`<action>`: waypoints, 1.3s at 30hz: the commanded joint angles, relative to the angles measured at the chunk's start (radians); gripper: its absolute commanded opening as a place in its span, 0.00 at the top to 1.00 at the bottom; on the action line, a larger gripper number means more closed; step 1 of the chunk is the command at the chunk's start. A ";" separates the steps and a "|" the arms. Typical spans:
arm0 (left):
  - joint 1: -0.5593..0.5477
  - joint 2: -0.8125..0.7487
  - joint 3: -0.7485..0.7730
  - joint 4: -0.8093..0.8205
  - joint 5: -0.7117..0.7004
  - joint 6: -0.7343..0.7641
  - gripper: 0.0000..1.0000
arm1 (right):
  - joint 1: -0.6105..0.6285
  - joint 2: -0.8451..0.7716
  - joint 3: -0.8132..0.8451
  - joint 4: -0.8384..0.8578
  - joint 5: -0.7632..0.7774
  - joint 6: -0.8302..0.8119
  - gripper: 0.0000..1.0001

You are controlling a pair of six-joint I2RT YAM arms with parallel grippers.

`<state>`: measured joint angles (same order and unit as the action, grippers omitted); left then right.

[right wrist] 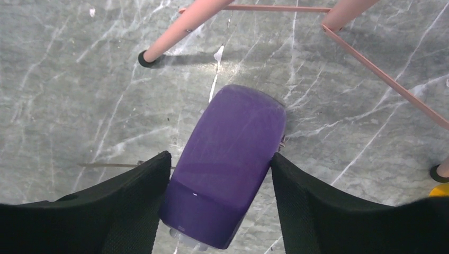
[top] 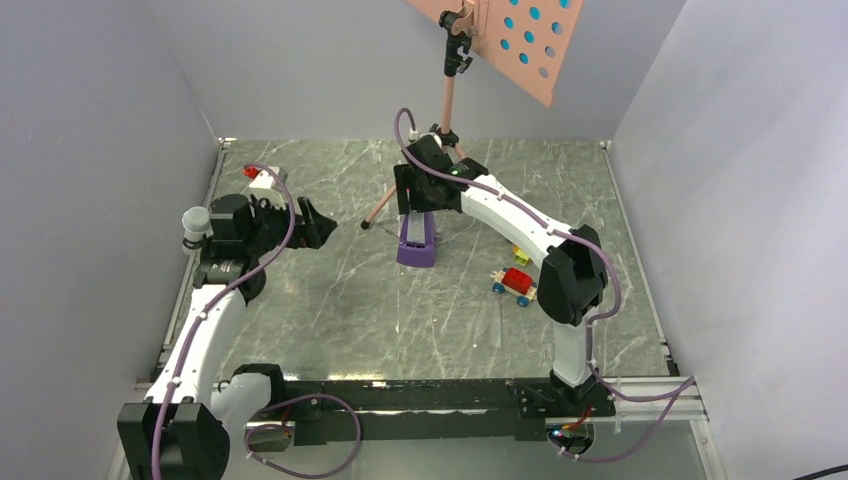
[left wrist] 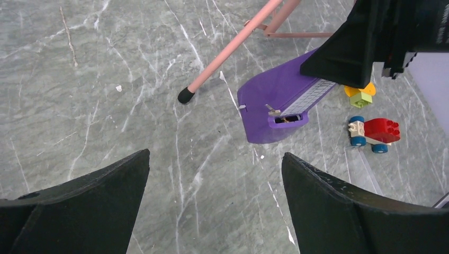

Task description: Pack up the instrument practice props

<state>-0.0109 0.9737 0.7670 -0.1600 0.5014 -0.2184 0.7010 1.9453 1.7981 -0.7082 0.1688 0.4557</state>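
Right gripper (right wrist: pixel 219 174) | straddling purple metronome (right wrist: pixel 227 164), fingers at its flanks, contact unclear | long axis 1–7 o'clock | left gripper (left wrist: pixel 214 174) wide, empty, farther.

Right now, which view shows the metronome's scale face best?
Left wrist: the metronome shows its pale scale and base slot, its top hidden by the right gripper. Right wrist sees only its plain purple back between the fingers; top external shows it small.

No legible text, labels or numbers anywhere.
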 commanded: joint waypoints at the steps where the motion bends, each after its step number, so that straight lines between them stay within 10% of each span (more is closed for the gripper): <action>1: 0.044 -0.032 -0.007 0.048 0.032 -0.042 0.01 | 0.017 -0.007 0.032 -0.005 0.015 -0.004 0.32; 15: 0.050 -0.043 -0.035 0.069 0.127 -0.014 0.02 | 0.027 -0.130 -0.134 0.123 -0.276 -0.321 0.65; 27: -0.020 0.015 0.047 -0.149 0.421 0.479 0.01 | 0.030 -0.256 -0.273 0.132 -0.719 -0.758 0.69; 29: -0.050 0.022 0.055 -0.176 0.426 0.540 0.01 | 0.031 -0.267 -0.284 0.130 -0.733 -0.780 0.62; 34: -0.117 0.028 0.051 -0.163 0.460 0.600 0.01 | 0.032 -0.298 -0.247 0.127 -0.758 -0.779 0.02; 39: -0.204 0.069 0.079 -0.159 0.476 0.708 0.01 | 0.012 -0.413 -0.186 0.093 -0.770 -0.813 0.00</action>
<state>-0.1596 1.0088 0.7856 -0.3237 0.9176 0.3515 0.7273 1.6783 1.5341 -0.6266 -0.5369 -0.3107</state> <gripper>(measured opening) 0.993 0.994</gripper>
